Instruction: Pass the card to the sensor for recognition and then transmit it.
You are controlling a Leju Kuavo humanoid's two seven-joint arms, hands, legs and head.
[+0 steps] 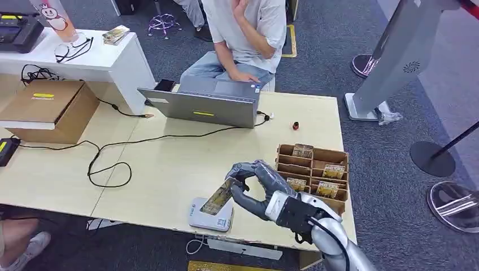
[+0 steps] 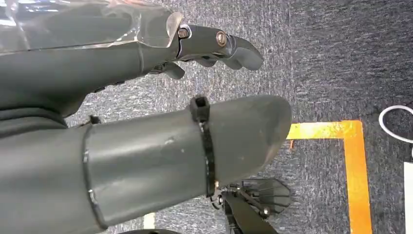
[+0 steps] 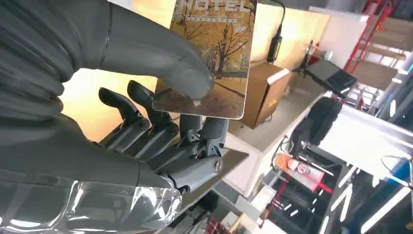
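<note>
Here the fingers (image 3: 160, 126) of the right hand (image 1: 257, 186) are curled in behind the card (image 3: 212, 53), with the thumb pressed on its front near the lower edge, so the card is pinched at one end only and most of it sticks out free. In the head view, lower centre of the frame, the card (image 1: 217, 199) hangs tilted over the grey sensor (image 1: 210, 215) at the near edge of the counter (image 1: 169, 164); whether it touches the pad cannot be told. The likely trouble is that narrow pinch: a nudge against the sensor could pivot the card or slip it out, and the tilt may spoil a clean read. Just to the right sits the wooden card box (image 1: 312, 169), near enough to clip on the way out. The left hand (image 2: 214, 44) hangs over the carpet, its fingers loosely bent and holding nothing.
</note>
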